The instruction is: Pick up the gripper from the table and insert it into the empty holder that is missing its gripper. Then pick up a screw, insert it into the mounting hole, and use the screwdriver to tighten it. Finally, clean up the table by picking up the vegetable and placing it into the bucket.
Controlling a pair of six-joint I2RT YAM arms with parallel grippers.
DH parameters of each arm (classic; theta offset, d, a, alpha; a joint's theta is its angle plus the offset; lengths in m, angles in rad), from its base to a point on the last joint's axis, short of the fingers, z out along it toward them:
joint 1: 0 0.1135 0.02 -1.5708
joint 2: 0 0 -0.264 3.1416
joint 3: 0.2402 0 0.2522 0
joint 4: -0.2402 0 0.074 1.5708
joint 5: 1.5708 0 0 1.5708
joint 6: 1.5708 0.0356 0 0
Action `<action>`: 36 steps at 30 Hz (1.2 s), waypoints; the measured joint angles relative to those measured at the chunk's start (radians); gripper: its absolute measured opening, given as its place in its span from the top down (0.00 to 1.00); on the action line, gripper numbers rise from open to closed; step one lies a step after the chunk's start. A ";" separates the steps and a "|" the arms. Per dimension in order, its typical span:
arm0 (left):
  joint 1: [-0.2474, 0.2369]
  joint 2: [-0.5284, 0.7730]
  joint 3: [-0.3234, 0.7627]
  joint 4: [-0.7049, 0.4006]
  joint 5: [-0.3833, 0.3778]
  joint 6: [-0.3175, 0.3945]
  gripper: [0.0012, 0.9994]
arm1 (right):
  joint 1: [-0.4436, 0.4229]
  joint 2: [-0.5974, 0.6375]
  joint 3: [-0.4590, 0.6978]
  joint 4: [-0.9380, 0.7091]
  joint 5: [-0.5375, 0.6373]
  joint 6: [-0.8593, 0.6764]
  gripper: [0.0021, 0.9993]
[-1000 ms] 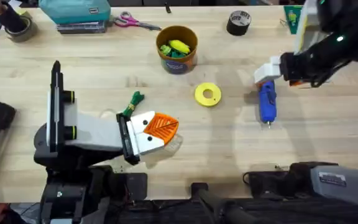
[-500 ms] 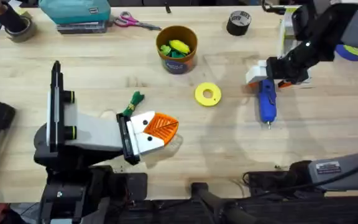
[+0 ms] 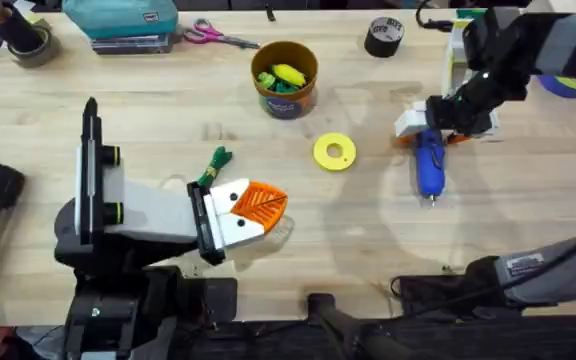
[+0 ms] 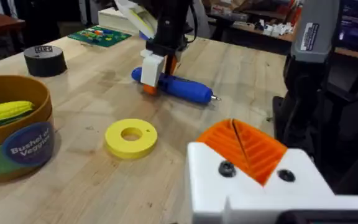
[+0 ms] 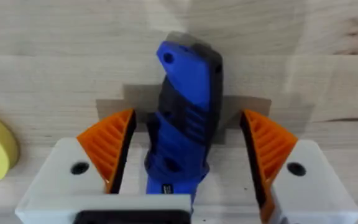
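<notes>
Your right gripper (image 5: 188, 155) stands wide open over the slim blue pen-shaped electric screwdriver (image 3: 429, 166), its two orange ribbed pads (image 5: 112, 147) on either side of the blue body with a clear gap on each side, touching nothing. In the overhead view it sits at the butt end of the screwdriver, which lies flat on the pale wooden worktop (image 3: 168, 110) towards its right edge, thin metal tip pointing at the near edge.

Your left gripper (image 3: 253, 210) rests near the front edge, left of centre. One white angular plastic holder (image 4: 253, 186) carries an orange ribbed wedge (image 4: 246, 148) with two dark screw holes beside it; you cannot tell how far the fingers are parted. The tiny dark green leafy toy vegetable (image 3: 214, 165) lies on the worktop just beside that gripper, on its far side.

Between the two grippers lies a flat yellow disc (image 3: 335, 152) with a hole in its middle. Beyond it, towards the far edge, stands the round brown-orange bucket (image 3: 285, 80), holding a yellow toy piece (image 3: 288, 73) and something green. A black tape roll (image 3: 384, 36) sits near the far edge to the right, pink-handled scissors (image 3: 211, 36) to the left, and a teal box (image 3: 120, 18) at the far left corner.
</notes>
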 joint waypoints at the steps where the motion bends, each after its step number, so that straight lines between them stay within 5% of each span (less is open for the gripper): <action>1: 0.000 0.000 0.000 0.000 0.000 0.000 0.99 | 0.000 0.008 0.000 0.000 0.003 0.000 0.00; 9: 0.000 0.000 0.000 0.000 0.000 0.000 0.99 | 0.001 0.010 0.000 0.000 0.009 -0.004 0.02; 12: 0.000 0.000 0.000 0.000 0.000 0.000 0.99 | -0.001 0.010 0.000 0.001 0.022 -0.014 0.32; 16: 0.000 0.000 0.000 0.000 0.000 0.000 0.99 | -0.002 0.013 0.000 0.004 0.028 -0.014 0.93; 17: 0.000 0.000 0.000 0.000 0.000 0.000 0.99 | -0.002 0.016 0.000 0.004 0.027 -0.012 0.97; 30: 0.000 0.000 0.000 0.000 0.000 0.000 0.99 | -0.002 0.018 0.013 -0.007 0.017 -0.008 0.98; 36: 0.000 0.000 0.000 0.000 0.000 0.000 0.99 | -0.002 -0.033 0.107 -0.029 0.010 0.005 0.98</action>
